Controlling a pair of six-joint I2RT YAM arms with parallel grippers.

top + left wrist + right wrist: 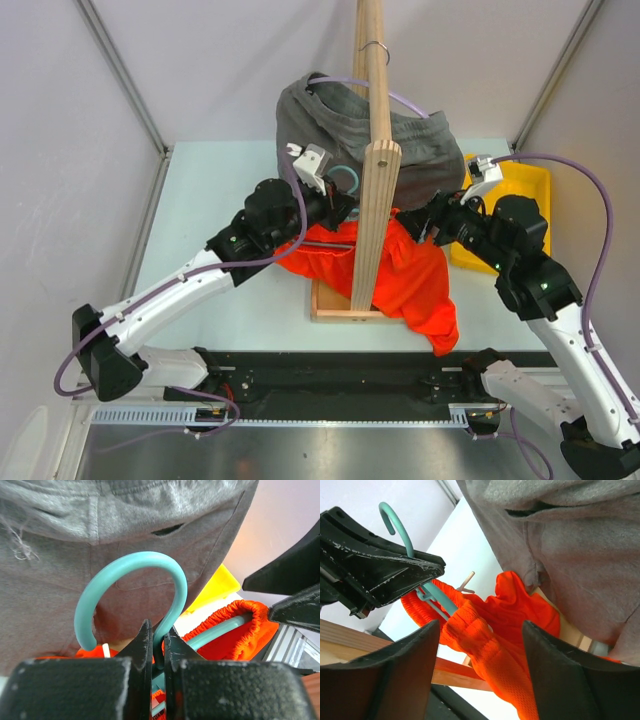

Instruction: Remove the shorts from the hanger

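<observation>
The left fingers (141,655) are clenched on the neck of the teal hanger (131,567), just under its hook, which curls up directly ahead of them. The right fingers (400,680) are spread wide and grip nothing. The gathered waistband of the orange shorts (475,635) lies between them, nearer one finger than the other, and is not pinched.

Just past the left fingers, to their right, that waistband is threaded on the hanger's arm, so the orange shorts are not off yet. Most of their cloth droops below the right fingers over the wooden base (335,312) on the table (220,200). Above and beyond both pairs of fingers hang the grey shorts (420,140), high on the wooden post (376,170) and untouched. Further out past the right fingers sits a yellow bin (522,185).

Several things could go wrong from here:
- If the right fingers close on only a thin fold, the elastic will likely slip free once pulled.
- A pull across the hanger's arm rather than along it would stretch the waistband against the arm's end. Because the left fingers hold only a slim neck, the hanger could then twist or slide in them.
- The grey cloth hangs close above, so lifting the hook could snag it.
- The post stands between the arms, and a wide sweep could strike it.
</observation>
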